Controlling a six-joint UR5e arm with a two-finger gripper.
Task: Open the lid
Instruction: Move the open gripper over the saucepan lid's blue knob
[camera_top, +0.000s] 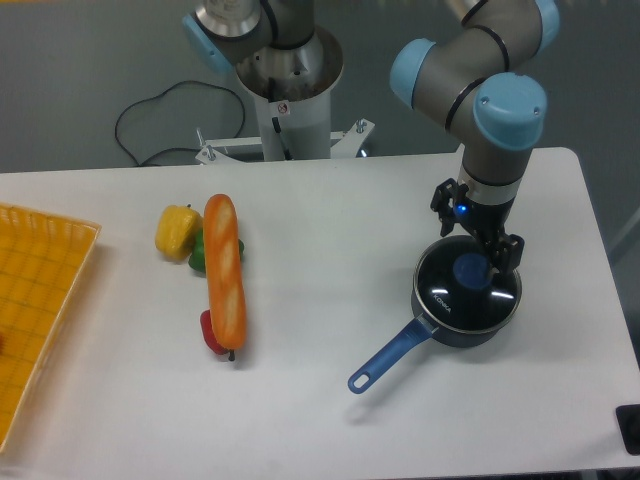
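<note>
The lid (447, 288) is a round glass disc with a blue knob (467, 270) and white lettering. It lies flat on the dark blue saucepan (392, 355) at the table's right side. My gripper (479, 243) hangs over the lid's far side, just behind the knob. Its black fingers (510, 253) stand apart on either side and hold nothing. The fingertips are in view, but I cannot tell whether they touch the lid.
A long bread loaf (225, 270), a yellow pepper (177, 229), a green vegetable (198, 255) and a red one (211, 334) lie left of centre. An orange basket (40, 300) sits at the left edge. The saucepan's handle points to the front left.
</note>
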